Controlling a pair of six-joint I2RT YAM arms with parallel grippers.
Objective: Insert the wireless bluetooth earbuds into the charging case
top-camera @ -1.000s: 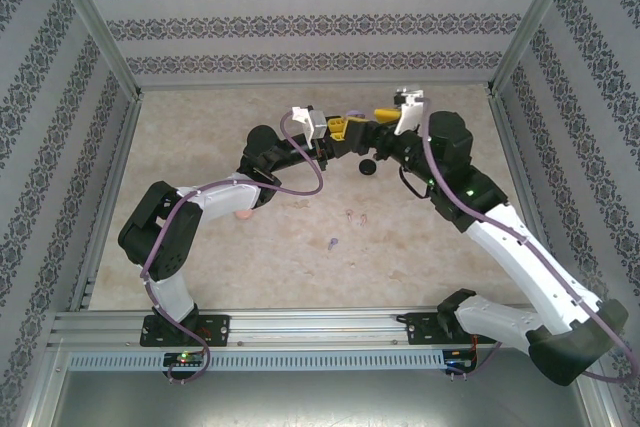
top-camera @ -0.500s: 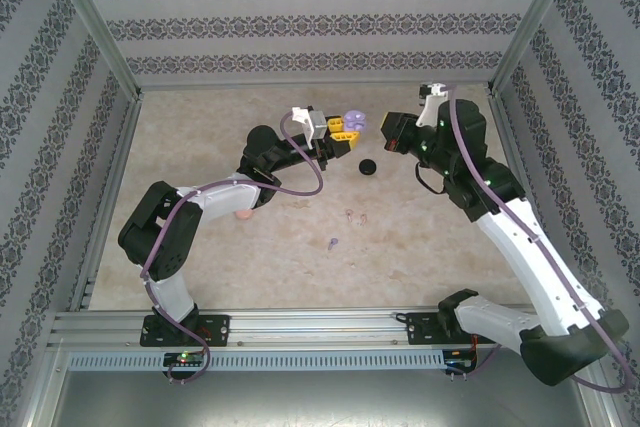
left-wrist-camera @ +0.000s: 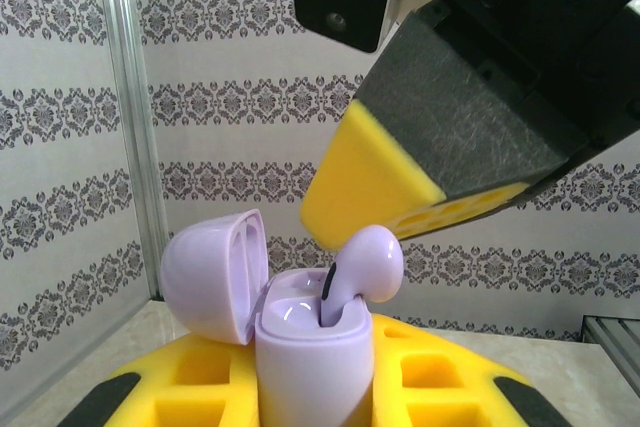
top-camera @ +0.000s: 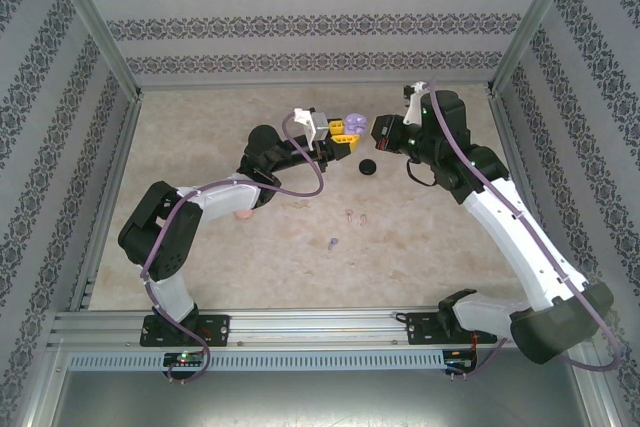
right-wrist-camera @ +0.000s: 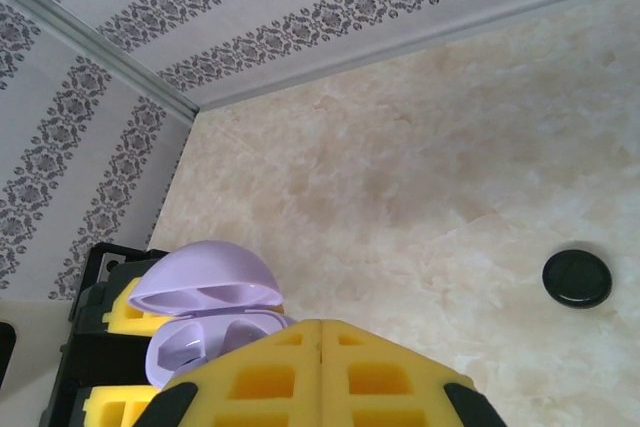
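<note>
My left gripper [left-wrist-camera: 315, 379] is shut on the open purple charging case [left-wrist-camera: 312, 352], lid [left-wrist-camera: 212, 272] tipped back to the left. One purple earbud [left-wrist-camera: 366, 265] sticks up out of the right-hand socket, only partly seated. My right gripper [left-wrist-camera: 335, 215] is shut and empty, its yellow tips just above that earbud; whether they touch I cannot tell. From the right wrist the shut fingertips [right-wrist-camera: 320, 342] hang over the case [right-wrist-camera: 205, 319]. In the top view the case [top-camera: 351, 124] sits between the left gripper [top-camera: 338, 133] and the right gripper [top-camera: 376, 133].
A black round case [top-camera: 368, 167] lies shut on the table just in front of the grippers, also in the right wrist view as a black case [right-wrist-camera: 577, 278]. Two pale pink earbuds [top-camera: 355, 215] and a purple earbud [top-camera: 332, 243] lie mid-table. A pink case [top-camera: 243, 215] peeks from under the left arm.
The right gripper was open at the case, drew back to the right and shut, then came back close to it. The left gripper kept holding the case still.
</note>
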